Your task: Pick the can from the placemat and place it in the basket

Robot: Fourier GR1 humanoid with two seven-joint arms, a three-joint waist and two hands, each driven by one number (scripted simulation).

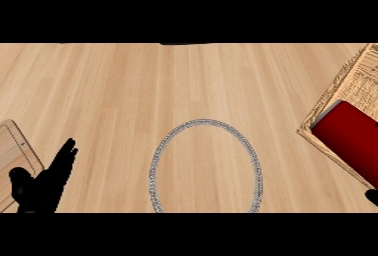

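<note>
A dark red can (353, 140) lies inside the woven basket (345, 82) at the right edge, partly cut off by the frame. The placemat (156, 165) is an oval with a silvery rim in the lower middle, and nothing stands on it. My left hand (40, 185) rests open at the lower left, fingers pointing up, well clear of the mat. Only a small black part of my right hand (373, 196) shows at the lower right edge, just below the basket's near corner.
A flat wooden board (13, 155) lies at the left edge, right beside my left hand. The light wooden counter (148, 85) stretches across the far side.
</note>
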